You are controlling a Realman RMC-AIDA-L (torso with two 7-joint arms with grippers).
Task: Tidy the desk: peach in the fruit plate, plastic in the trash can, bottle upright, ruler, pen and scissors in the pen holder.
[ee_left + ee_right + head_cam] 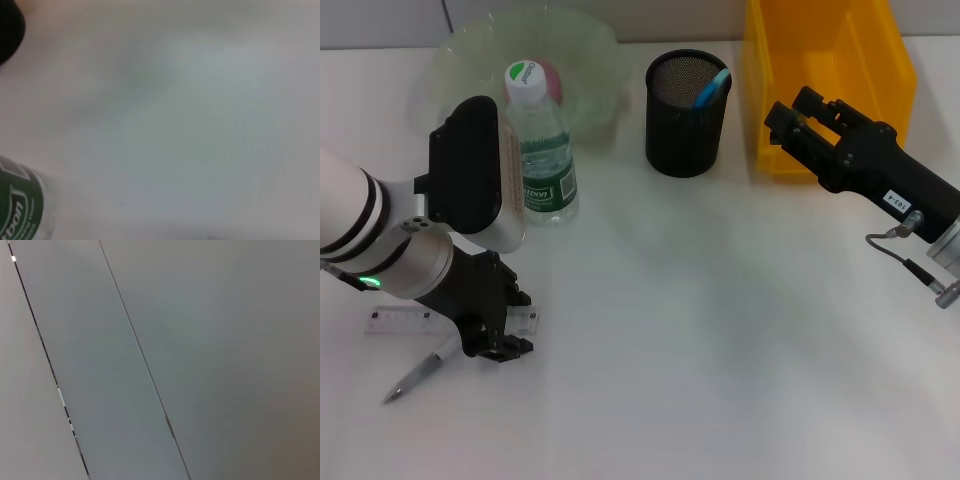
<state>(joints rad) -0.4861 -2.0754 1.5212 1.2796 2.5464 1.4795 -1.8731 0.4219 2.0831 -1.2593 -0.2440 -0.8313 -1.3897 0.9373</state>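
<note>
Head view, left gripper fingers down on ruler, beside pen

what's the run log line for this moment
left gripper: down at ruler, pen beside | right gripper: by yellow bin | bottle: upright

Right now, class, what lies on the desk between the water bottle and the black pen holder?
The fruit plate's right side: in the head view it and bare white desk separate the bottle from the pen holder.

Ruler partly under left gripper
</note>
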